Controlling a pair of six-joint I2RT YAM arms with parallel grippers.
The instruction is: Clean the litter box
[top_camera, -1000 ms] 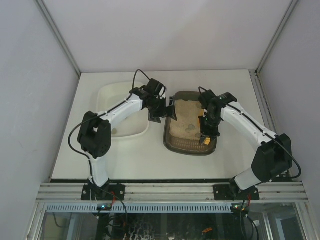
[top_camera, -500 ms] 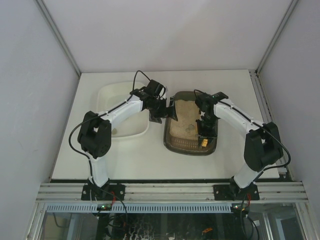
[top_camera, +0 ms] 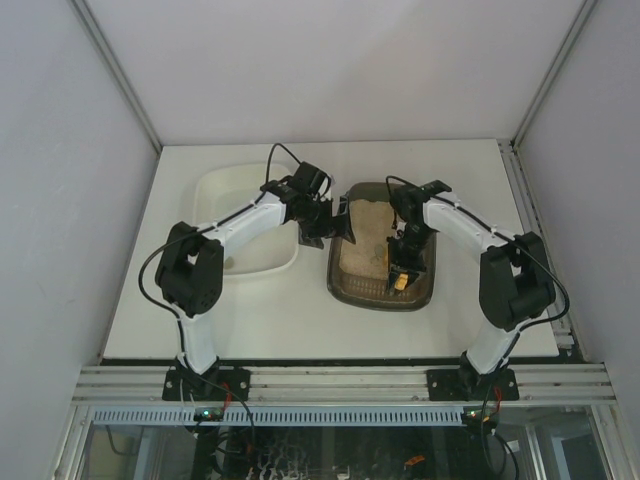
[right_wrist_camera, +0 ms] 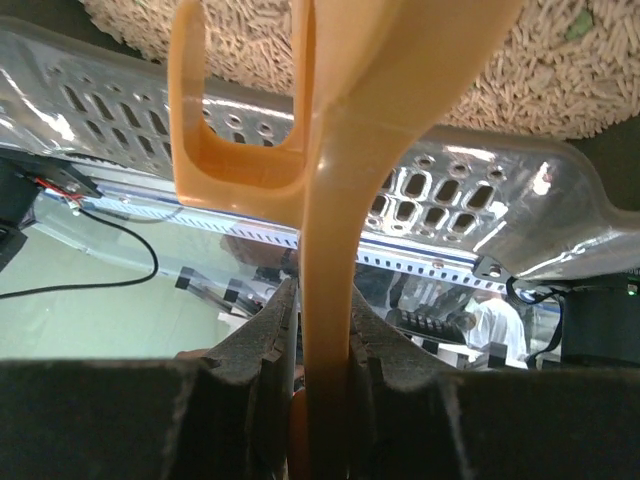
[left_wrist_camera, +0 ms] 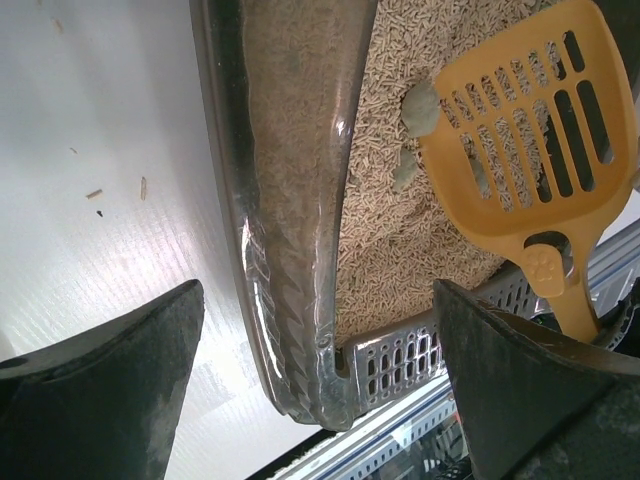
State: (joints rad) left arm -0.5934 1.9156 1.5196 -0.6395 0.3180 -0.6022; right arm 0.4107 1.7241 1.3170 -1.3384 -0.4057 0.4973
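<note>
The right claw point(right_wrist_camera: 322, 330), clamped on the yellow slotted plastic scoop point(left_wrist_camera: 530, 130), has swung it inward toward greyish clumps point(left_wrist_camera: 420, 105) in the dark brown-grey ribbed plastic litter box point(top_camera: 380, 303) on the white surface point(top_camera: 250, 320), likely starting a scoop, while the left claw point(left_wrist_camera: 318, 360) stays spread astride its rim.

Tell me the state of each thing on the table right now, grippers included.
Litter box: upright, litter with grey clumps inside.
Yellow scoop: held by its handle, head above the litter.
Right gripper: shut on the scoop's handle.
Left gripper: open, fingers straddling the litter box rim.
White tray: upright, beside the box.
</note>
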